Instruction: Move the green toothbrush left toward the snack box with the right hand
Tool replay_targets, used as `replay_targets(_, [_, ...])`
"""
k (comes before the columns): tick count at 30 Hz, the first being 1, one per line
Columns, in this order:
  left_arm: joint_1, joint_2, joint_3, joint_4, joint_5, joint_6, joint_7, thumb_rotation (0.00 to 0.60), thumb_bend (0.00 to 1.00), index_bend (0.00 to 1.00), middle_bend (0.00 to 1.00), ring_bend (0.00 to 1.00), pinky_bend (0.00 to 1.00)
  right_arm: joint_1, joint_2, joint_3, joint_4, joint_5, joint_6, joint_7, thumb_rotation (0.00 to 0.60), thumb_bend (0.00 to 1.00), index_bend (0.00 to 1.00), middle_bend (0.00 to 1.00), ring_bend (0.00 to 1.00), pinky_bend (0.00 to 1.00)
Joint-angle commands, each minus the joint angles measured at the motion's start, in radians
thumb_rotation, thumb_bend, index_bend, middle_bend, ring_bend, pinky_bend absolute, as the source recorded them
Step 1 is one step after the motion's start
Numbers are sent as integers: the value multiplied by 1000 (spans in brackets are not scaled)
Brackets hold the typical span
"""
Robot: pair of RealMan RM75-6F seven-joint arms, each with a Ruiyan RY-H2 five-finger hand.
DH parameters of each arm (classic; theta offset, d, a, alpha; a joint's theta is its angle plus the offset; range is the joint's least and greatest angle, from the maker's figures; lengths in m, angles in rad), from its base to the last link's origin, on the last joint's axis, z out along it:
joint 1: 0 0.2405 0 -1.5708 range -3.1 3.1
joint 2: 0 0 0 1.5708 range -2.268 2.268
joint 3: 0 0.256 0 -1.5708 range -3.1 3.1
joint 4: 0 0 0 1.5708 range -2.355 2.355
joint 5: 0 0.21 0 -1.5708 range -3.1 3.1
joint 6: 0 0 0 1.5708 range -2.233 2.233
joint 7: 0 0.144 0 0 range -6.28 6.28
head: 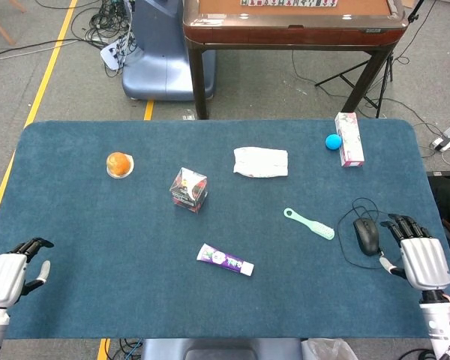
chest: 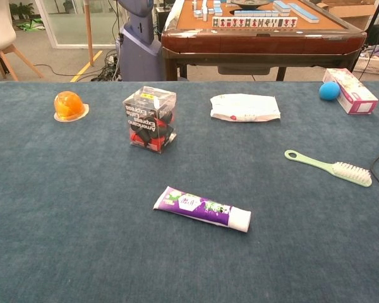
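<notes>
Blue carpet-like cloth covers the wide table (head: 97, 217), rounded at its corners, with every object lying loose on top. Behind it stands a brown wooden mahjong table (chest: 259, 31), tiles racked along its edge, cut off by the frame.

Right hand (head: 418, 253), silver-backed with dark fingers: sits at the table's right edge, fingers spread and pointing up-table, holding nothing. It lies just beside the black computer mouse (head: 366, 235), whose thin cable loops around it. My guess is the hand is only beginning its reach, since the mouse sits between it and the target.

Left hand (head: 11, 271): parked at the near-left corner, fingers loosely apart, empty. Out of the job, I judge. Neither hand shows in the chest view.

Clear plastic snack box with red and black contents (chest: 150, 119): upright, left of centre. This is the goal marker.

White crinkled packet (chest: 244, 107): flat, up-table of centre. Pink-and-white carton (chest: 349, 90) lies at the far right edge, a small blue ball (chest: 329, 90) touching its left side.

Purple-and-white toothpaste tube (chest: 202, 209): flat, near the front, cap end to the right.

Green toothbrush with white bristles (chest: 329, 166): flat on the cloth, untouched, right of centre, well apart from the snack box. Its looped handle end points toward the box, its bristle end toward the mouse. Lying that flat, it may be awkward to pinch.

Orange jelly cup (chest: 70, 105): far left. Its contents are hard to make out.
</notes>
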Motion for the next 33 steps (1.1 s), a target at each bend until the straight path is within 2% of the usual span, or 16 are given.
replay_targets(1, [-3, 2, 0, 3, -1, -5, -12, 600, 438, 357, 346, 407, 629, 17, -16, 6, 29, -1, -16, -18, 600, 0, 93, 33, 3, 140])
replay_targets(6, [-1, 6, -3, -1, -2, 2, -23, 600, 438, 358, 346, 407, 629, 62, -41, 19, 81, 4, -69, -51, 600, 0, 19, 0, 0, 69])
replay_targets(16, [1, 14, -5, 0, -16, -5, -46, 600, 438, 360, 346, 407, 629, 176, -149, 51, 261, 46, -222, 22, 600, 0, 9, 0, 0, 55])
replay_targets(33, [10, 25, -10, -5, -28, 5, -57, 600, 438, 378, 346, 407, 629, 280, -272, 53, 411, 87, -353, 4, 600, 0, 9, 0, 0, 40])
